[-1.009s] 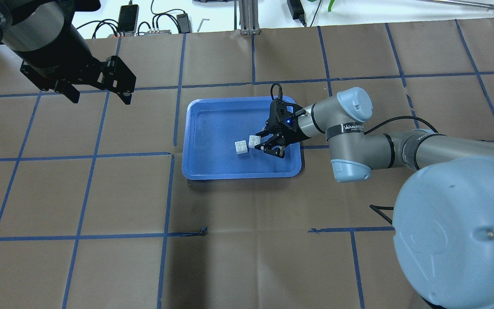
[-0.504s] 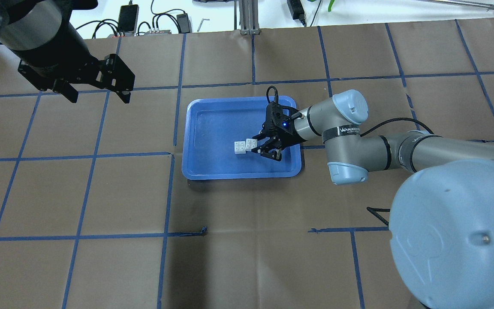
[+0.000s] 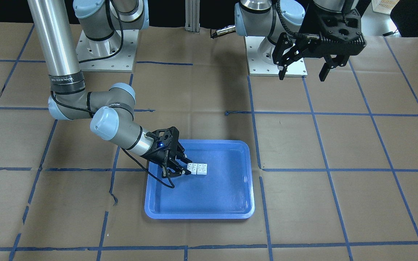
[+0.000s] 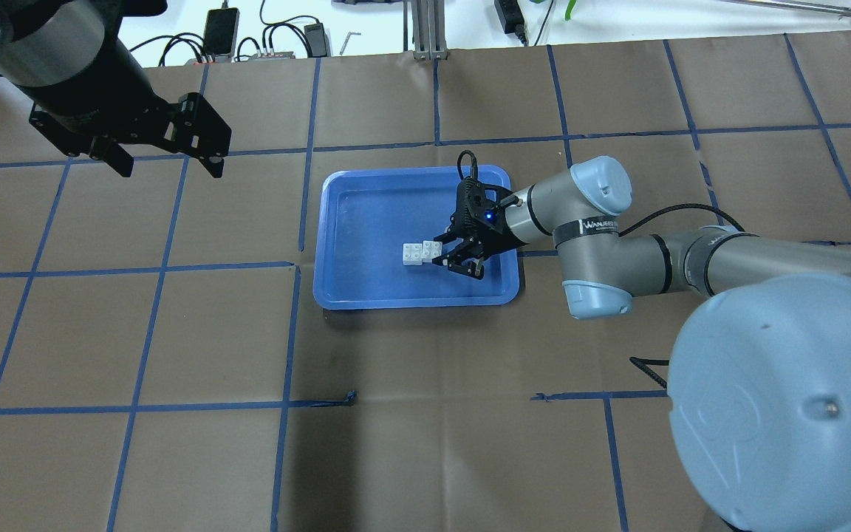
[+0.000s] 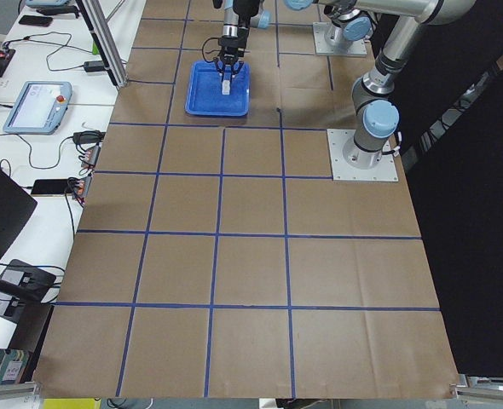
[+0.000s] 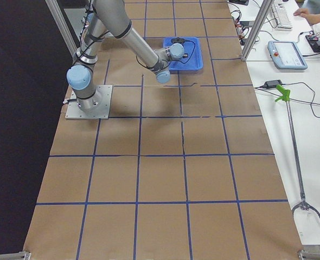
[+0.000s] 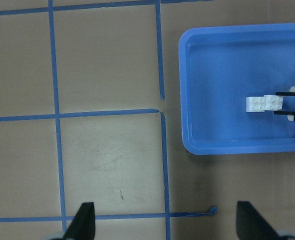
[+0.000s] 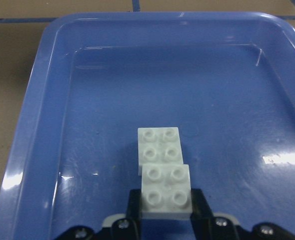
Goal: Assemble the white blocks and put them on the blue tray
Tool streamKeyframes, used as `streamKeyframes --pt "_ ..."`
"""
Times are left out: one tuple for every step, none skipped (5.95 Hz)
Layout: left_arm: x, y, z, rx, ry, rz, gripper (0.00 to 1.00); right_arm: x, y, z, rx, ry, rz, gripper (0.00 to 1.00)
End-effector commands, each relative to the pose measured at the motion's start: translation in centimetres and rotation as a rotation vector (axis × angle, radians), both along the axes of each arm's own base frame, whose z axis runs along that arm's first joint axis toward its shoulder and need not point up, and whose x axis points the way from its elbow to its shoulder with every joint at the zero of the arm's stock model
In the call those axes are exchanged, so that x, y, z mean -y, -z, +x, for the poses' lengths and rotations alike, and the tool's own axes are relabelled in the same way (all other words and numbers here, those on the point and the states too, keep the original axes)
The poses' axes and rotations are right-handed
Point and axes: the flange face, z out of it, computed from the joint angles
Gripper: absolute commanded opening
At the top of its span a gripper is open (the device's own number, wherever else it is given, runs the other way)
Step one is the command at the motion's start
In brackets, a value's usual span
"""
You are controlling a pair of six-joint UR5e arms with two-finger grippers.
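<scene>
The blue tray lies mid-table. Two white blocks sit in it side by side. My right gripper is low in the tray and shut on the nearer white block, holding it against the other white block; its front edge slightly overlaps that block. The pair also shows in the front view and in the left wrist view. My left gripper is open and empty, high above the table, well left of the tray.
The table is covered in brown paper with a blue tape grid. Cables and devices lie along the far edge. The arm bases stand at the robot's side of the table.
My right gripper has carried its white block left until it meets the other block. The left arm has barely shifted.
</scene>
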Motion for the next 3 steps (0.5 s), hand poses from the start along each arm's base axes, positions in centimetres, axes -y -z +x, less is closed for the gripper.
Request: streamKeyframes --pt "0.0 -0.01 0.0 0.0 -0.001 0.0 0.99 -0.01 0.37 0.01 0.001 0.0 0.006 0.32" --pt "0.0 -0.01 0.0 0.0 -0.001 0.0 0.99 0.1 0.27 0.02 0.001 -0.001 0.002 0.32" --pt "0.01 -0.01 0.07 0.0 -0.001 0.0 0.99 0.1 0.26 0.03 0.002 -0.002 0.002 0.33"
